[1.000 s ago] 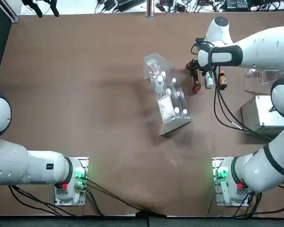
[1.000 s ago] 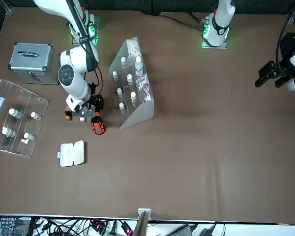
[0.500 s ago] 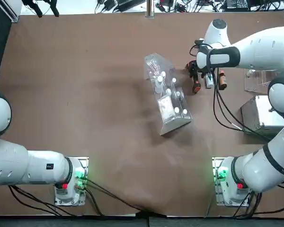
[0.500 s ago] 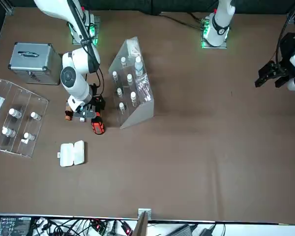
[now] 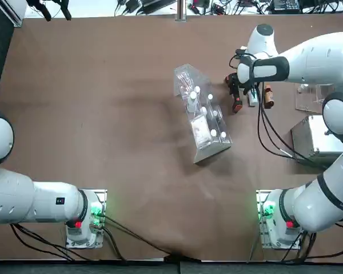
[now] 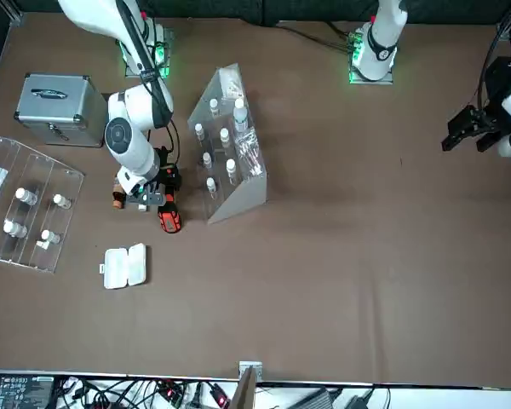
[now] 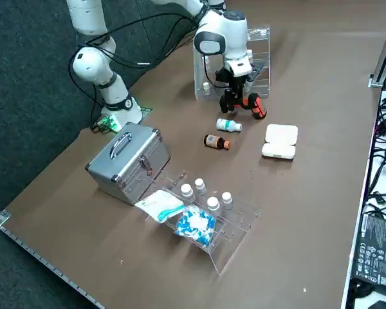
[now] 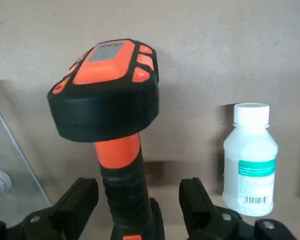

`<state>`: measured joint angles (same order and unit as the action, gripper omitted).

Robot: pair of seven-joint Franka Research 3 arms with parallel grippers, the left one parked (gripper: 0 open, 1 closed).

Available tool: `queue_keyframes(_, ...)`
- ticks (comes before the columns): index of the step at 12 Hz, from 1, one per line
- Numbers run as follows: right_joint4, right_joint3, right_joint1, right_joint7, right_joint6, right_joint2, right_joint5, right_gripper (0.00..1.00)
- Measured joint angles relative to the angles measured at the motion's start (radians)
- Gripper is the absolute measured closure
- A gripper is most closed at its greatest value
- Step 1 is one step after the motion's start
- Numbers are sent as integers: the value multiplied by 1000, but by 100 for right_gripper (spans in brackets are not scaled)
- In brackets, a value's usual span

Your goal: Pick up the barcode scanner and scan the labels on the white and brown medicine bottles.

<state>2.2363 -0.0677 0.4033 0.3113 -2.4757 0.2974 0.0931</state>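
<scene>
Around the handle of the barcode scanner (image 8: pixel 112 112), the right gripper (image 8: pixel 140 186) is holding its two fingers wide apart, one on each side of the grip. Neither finger is visibly pressing on the handle, so the hand is gripping nothing. The scanner itself is lying on the table (image 6: pixel 341 264), with its orange-and-black head pointing away from the robot's base.

Just to the scanner's right, the white medicine bottle (image 8: pixel 251 167) is lying apart from it, showing a green band and a printed barcode to the wrist camera. Farther to the scanner's right, past the white one, the brown medicine bottle (image 7: pixel 217 141) is lying on its side. To the scanner's left, near it, a clear rack (image 5: pixel 211 149) is holding white-capped vials. Well to the scanner's right and nearer the robot's base, a silver case (image 7: pixel 128 161) is sitting.

As for progress, the job is seemingly standing at its very start: the reach is looking nearly complete, while the grasp, the lift and both scans are remaining. The next move is probably calling for closing evenly on the handle; an off-centre squeeze could be risking a twist of the heavy-looking head or a nudge toward the white bottle.
</scene>
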Motion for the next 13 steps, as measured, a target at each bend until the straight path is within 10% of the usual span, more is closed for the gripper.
queue_keyframes(11, 0, -1, 0, 7, -69, 41, 0, 5)
queue_keyframes(13, 0, 0, 2, 35, -74, 42, 0, 22)
